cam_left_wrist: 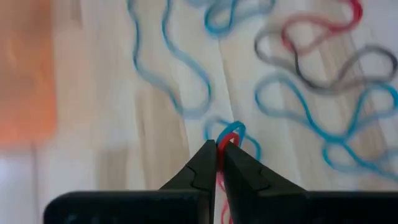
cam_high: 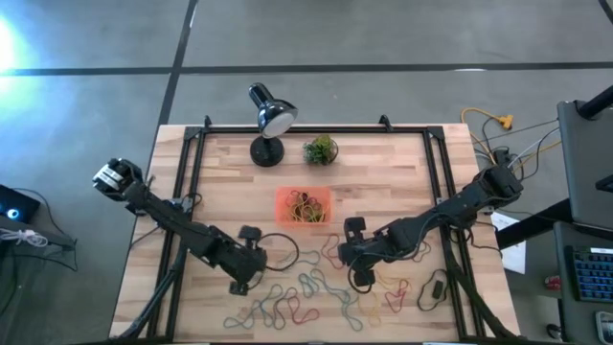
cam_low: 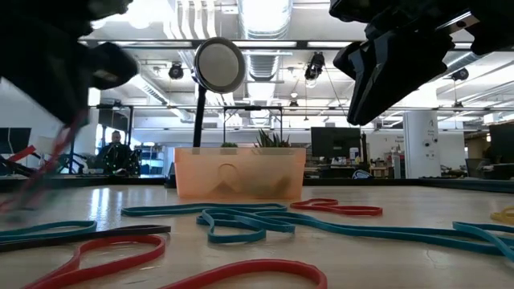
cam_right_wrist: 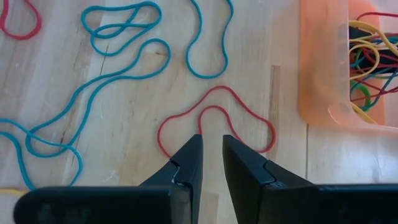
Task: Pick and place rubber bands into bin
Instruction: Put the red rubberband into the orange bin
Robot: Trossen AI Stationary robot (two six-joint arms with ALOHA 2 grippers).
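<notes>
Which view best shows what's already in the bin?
The right wrist view: the bin is close, with yellow, red and green bands visible inside. The high view shows only a small tangle; the low view only its wall; the left wrist view only an orange blur.

Premises present as an open-plan laboratory or industrial workspace. The low view shows an exposed ceiling with ducting, pipework and strip lighting, a white structural column, dark monitors on distant benches, and a seated person far behind. The high view shows a polished concrete floor marked with dark lines, a butcher-block wooden table framed in black rails, loose cables beside it, and a keyboard on an adjoining desk. A black desk lamp and a small potted plant stand on the table.
</notes>
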